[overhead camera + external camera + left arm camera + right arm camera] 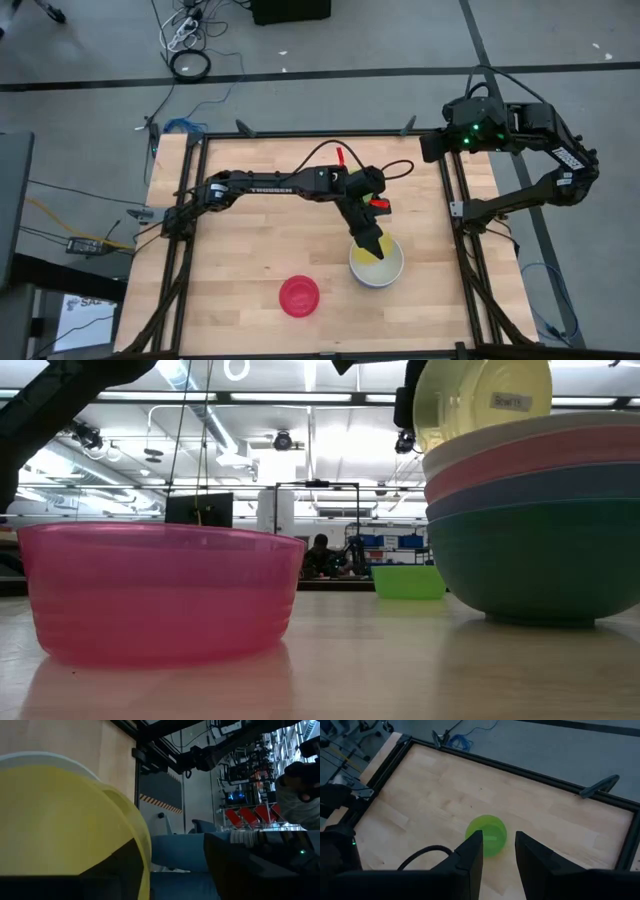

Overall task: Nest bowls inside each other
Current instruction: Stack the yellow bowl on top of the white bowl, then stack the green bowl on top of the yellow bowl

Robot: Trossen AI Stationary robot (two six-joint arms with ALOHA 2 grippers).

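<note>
A stack of bowls stands near the table's middle right: teal at the bottom, then blue, pink and white on top. A small yellow bowl stands steeply tilted in the white one, its underside toward the near edge. My left gripper is open at this yellow bowl. A red bowl rests on its base near the front. A lime green bowl sits farther back on the table. My right gripper hovers open, high at the far right. My left gripper has one finger lying against the yellow bowl's wall by the rim. The other finger stands apart from the rim with a clear gap. The fingers slant down from the table's far side. The bowl stands tilted, its lower edge in the white bowl.
A black metal frame borders the wooden table. In the high view my left arm reaches across the middle and covers the lime green bowl. Bare wood lies left of the red bowl. A person sits in the room behind.
</note>
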